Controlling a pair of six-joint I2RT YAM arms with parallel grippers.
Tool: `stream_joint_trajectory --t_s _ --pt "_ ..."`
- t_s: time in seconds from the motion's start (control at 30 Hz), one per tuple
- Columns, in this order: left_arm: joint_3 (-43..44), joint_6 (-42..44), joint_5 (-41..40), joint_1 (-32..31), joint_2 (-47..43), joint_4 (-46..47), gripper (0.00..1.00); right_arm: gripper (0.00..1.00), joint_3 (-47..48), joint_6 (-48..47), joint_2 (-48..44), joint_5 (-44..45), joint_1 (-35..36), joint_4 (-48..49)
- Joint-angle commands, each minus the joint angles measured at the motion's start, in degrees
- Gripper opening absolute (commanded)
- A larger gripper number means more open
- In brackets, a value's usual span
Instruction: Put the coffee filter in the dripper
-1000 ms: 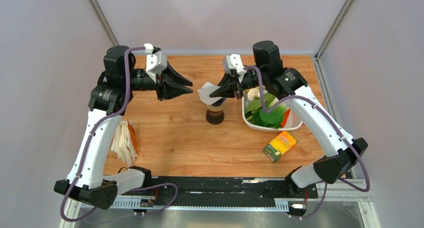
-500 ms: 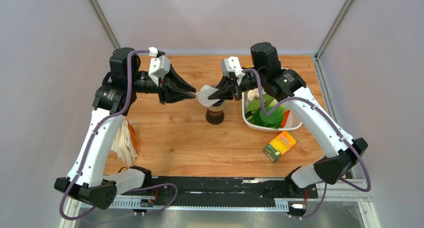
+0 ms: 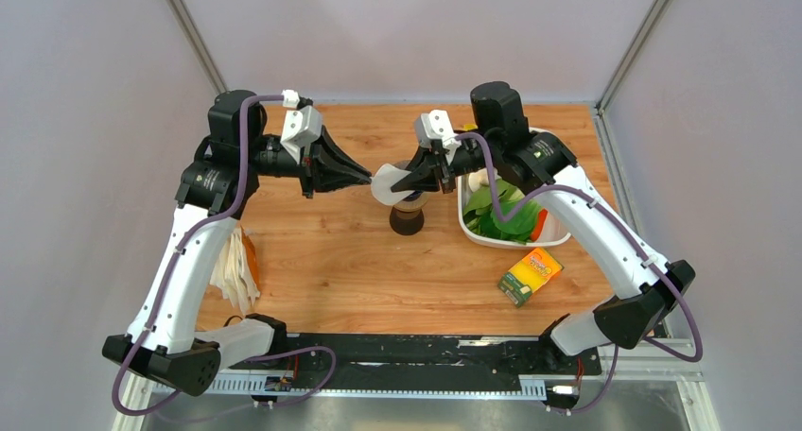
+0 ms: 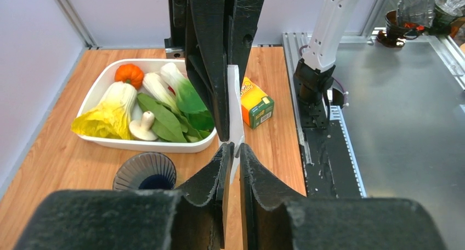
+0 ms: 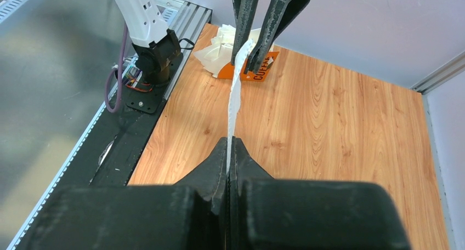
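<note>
Coffee filter [image 3: 386,183], clamped in right gripper [image 3: 405,180], hangs near dripper [image 3: 408,219].

"COFFE" legible on orange packet [image 5: 264,70]; nothing else readable.

Brightly, evenly lit from overhead; faintly shadowed on tabletop [image 3: 322,261]; blurred only close up behind left pincer [image 4: 233,147].

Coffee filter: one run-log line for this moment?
coffee filter: airborne, not in dripper | right gripper: shut on it | left gripper: jaws narrowly apart, straddling its other edge
</note>
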Motion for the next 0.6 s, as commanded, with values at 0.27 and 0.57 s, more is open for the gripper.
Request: stream_joint_trajectory --t_s 0.27,0.57 --pt "0.1 1.2 3.7 -0.3 -0.5 2.8 0.0 0.0 0.1 -2.0 -2.2 -1.5 0.7 1.9" --pt "-0.9 1.4 7.1 -0.3 -0.9 3.3 0.0 0.0 0.3 -4.1 -1.4 0.0 1.0 2.0"
